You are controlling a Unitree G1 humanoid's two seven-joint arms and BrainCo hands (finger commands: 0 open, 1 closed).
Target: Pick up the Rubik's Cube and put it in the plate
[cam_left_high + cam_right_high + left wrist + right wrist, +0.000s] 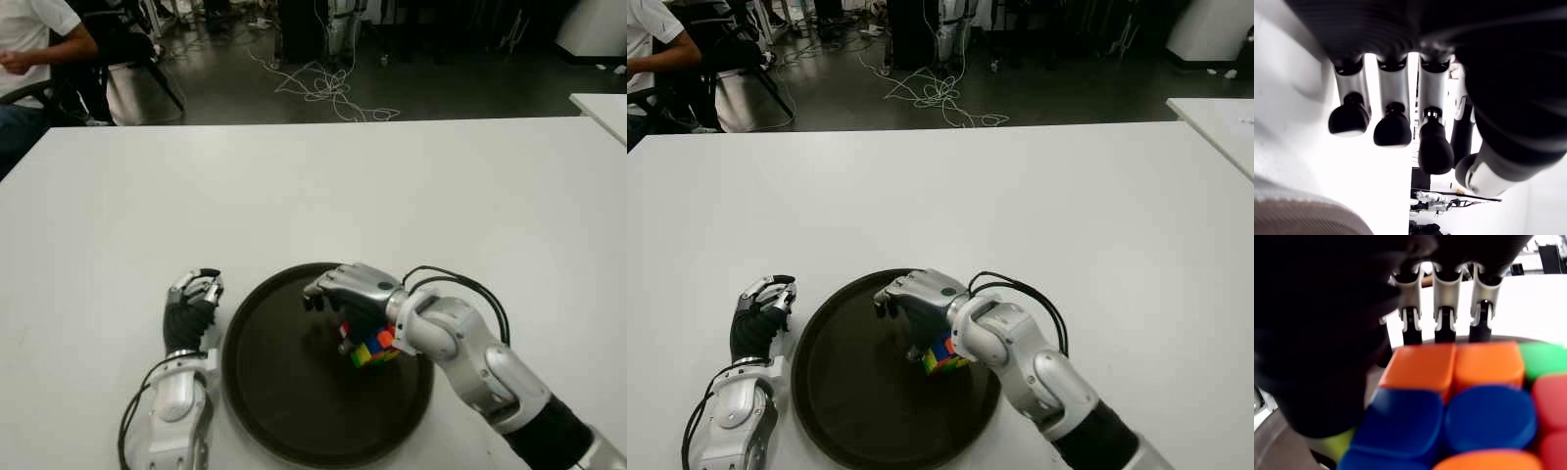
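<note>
The right robot hand [355, 299] reaches over the dark round plate [284, 411], which sits near the table's [323, 186] front edge, and its palm and wrist are over the Rubik's Cube [373, 347]. In the eye views only a corner of the cube peeks out under the palm, above the plate's right half; whether it touches the plate cannot be told. The right wrist view fills in the cube's orange, blue, red and green tiles, with three fingers [1444, 298] curled past its far side. The left robot hand [191, 308] shows just left of the plate, fingers [1393, 129] curled and holding nothing.
</note>
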